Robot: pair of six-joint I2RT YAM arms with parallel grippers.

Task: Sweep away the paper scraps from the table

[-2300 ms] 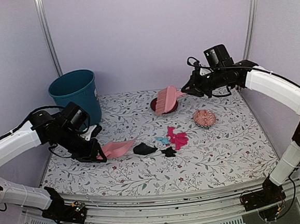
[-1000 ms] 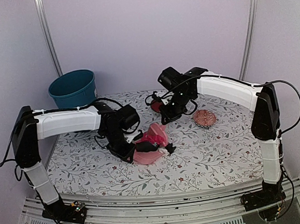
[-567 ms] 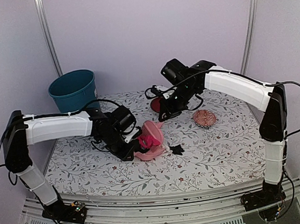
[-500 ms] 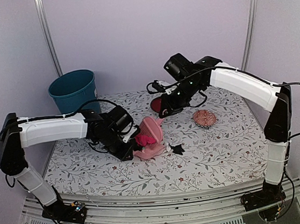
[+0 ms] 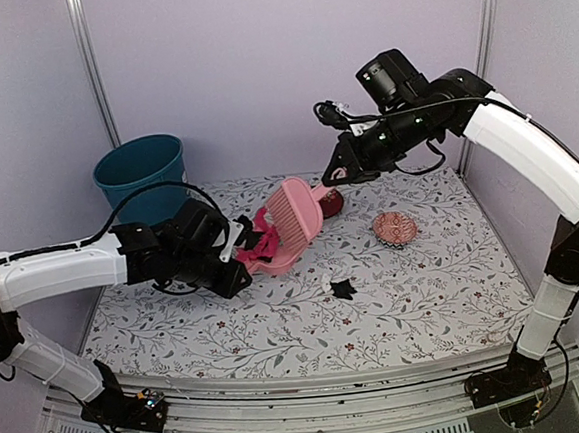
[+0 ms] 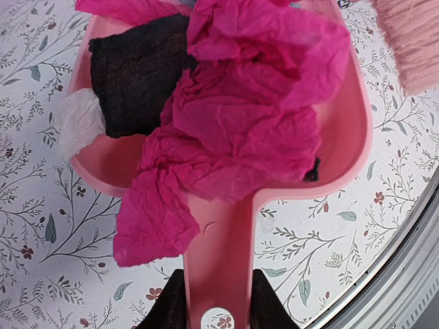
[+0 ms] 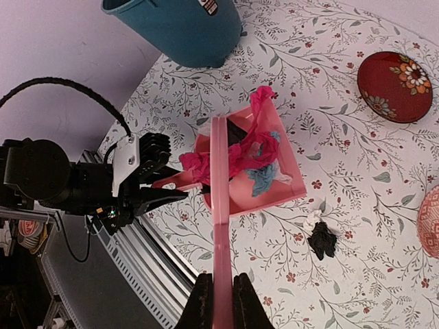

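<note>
Left claw is pinching the handle of the pink dustpan, fingers pressed tight on both sides. It is holding the pan tilted and, by the look of it, off the bench. Most of the paper scraps are sitting in the pan, right ahead of that claw: a big hot-pink wad w/ a black piece and a white bit at the far corner. One hot-pink strip is hanging over the pan's lip next to the handle. A light-blue bit is showing in the right wrist view.

Right claw is clamping the pink brush by its handle, up high over the back of the bench. The bristle head is hanging just above the loaded pan, so the scraps are lying well below and fwd of that claw.

One black-and-white clump is lying on the bench, near the pan's right side, apart from both claws. Teal bin is standing at back left. Dark-red plate and pink dish are sitting toward the back right.
</note>
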